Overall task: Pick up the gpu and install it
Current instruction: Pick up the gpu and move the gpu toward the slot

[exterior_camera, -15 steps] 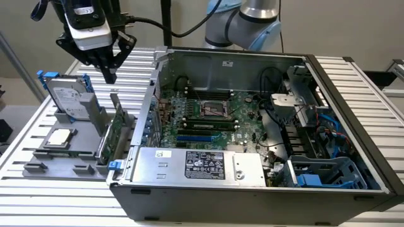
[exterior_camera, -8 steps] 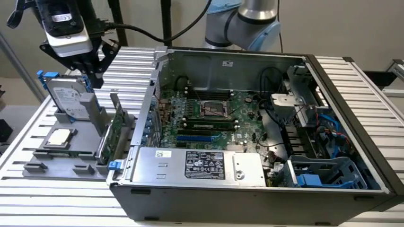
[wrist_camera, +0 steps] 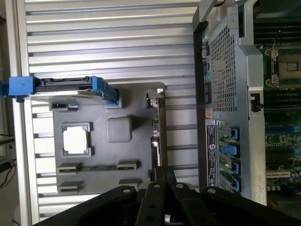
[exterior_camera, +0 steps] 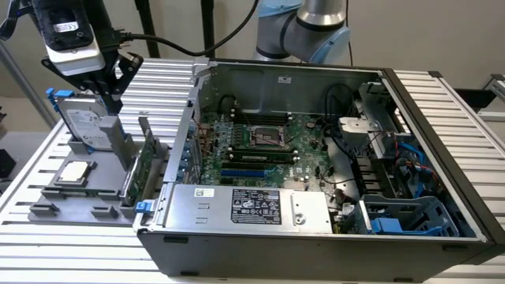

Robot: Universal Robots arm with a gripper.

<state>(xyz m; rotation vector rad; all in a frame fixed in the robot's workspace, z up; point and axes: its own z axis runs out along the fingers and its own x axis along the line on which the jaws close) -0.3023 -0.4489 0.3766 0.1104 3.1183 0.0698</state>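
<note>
The gpu point(exterior_camera: 143, 167) stands on its long edge in a slot of the grey holder point(exterior_camera: 55, 204), green board showing, just outside the computer case's wall. From the wrist view the gpu point(wrist_camera: 160, 127) is a thin edge-on strip with its silver bracket point(wrist_camera: 155, 93) at one end. My gripper point(exterior_camera: 112, 106) hangs in the air above the holder, over the gpu. Its black fingers point(wrist_camera: 165, 175) are shut together with nothing between them, touching no part.
A silver hard drive point(exterior_camera: 85, 125) with blue rails stands upright in the holder beside a square CPU chip point(exterior_camera: 73, 171). The open computer case point(exterior_camera: 442, 118) fills the exterior view's right, motherboard point(exterior_camera: 261, 148) exposed, power supply point(exterior_camera: 252, 204) at the front. Everything rests on a ribbed metal table point(exterior_camera: 63, 260).
</note>
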